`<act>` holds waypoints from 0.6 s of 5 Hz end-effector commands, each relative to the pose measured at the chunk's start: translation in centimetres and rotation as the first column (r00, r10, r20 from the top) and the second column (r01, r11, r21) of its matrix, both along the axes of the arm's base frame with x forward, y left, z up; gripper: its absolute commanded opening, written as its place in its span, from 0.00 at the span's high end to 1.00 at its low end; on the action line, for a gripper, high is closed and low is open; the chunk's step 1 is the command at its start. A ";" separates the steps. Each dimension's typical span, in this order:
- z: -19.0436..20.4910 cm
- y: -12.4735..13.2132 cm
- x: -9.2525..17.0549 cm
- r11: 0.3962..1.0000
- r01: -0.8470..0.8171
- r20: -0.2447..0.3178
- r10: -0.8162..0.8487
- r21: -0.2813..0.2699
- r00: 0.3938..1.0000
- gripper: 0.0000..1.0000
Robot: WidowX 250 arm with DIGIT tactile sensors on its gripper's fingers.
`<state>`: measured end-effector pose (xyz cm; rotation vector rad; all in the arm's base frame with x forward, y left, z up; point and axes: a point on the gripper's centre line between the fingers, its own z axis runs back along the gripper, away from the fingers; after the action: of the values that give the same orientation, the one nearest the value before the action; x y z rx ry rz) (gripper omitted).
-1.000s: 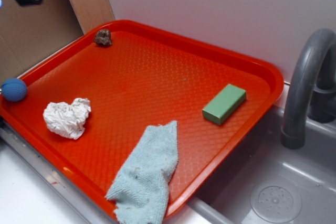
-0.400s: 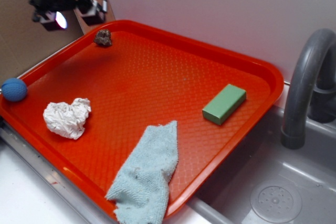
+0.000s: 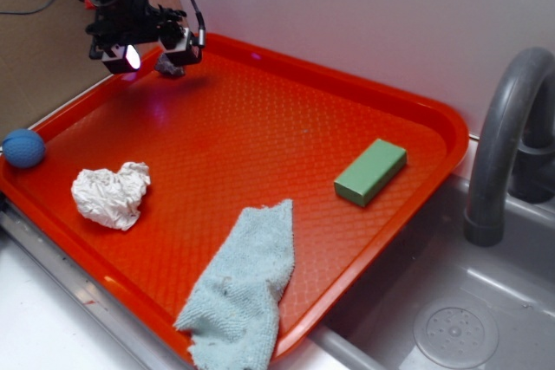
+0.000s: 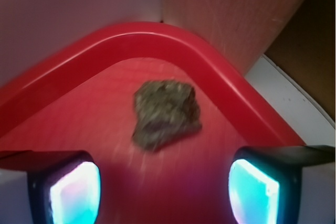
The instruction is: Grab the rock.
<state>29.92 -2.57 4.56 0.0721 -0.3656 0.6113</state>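
Observation:
The rock (image 4: 165, 113) is a rough brownish-grey lump lying in the far left corner of the red tray (image 3: 260, 127). In the exterior view the rock (image 3: 168, 67) is partly covered by my gripper (image 3: 154, 51), which hovers just above and in front of it. In the wrist view my gripper (image 4: 164, 192) is open, its two glowing fingertips wide apart with bare tray between them. The rock lies ahead of the fingertips, untouched.
On the tray lie a crumpled white paper wad (image 3: 110, 195), a light blue towel (image 3: 243, 288) and a green block (image 3: 370, 171). A blue ball (image 3: 23, 148) rests at the tray's left rim. A grey faucet (image 3: 507, 136) and sink (image 3: 451, 318) stand right. A wall and wooden board close the corner.
My gripper has come down and rightwards from the top left corner of the exterior view to just over the rock. The rock and the other things have not moved.

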 end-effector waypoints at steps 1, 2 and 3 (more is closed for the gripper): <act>0.4 2.3 3.2 0.999 -0.025 0.039 0.024 0.028 0.999 0.00; -0.3 1.5 3.4 0.998 -0.003 0.020 0.002 0.059 1.000 1.00; -0.2 0.7 3.0 0.998 0.022 0.014 -0.023 0.058 1.000 1.00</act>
<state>32.56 -1.80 3.47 0.1291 -0.3754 0.5971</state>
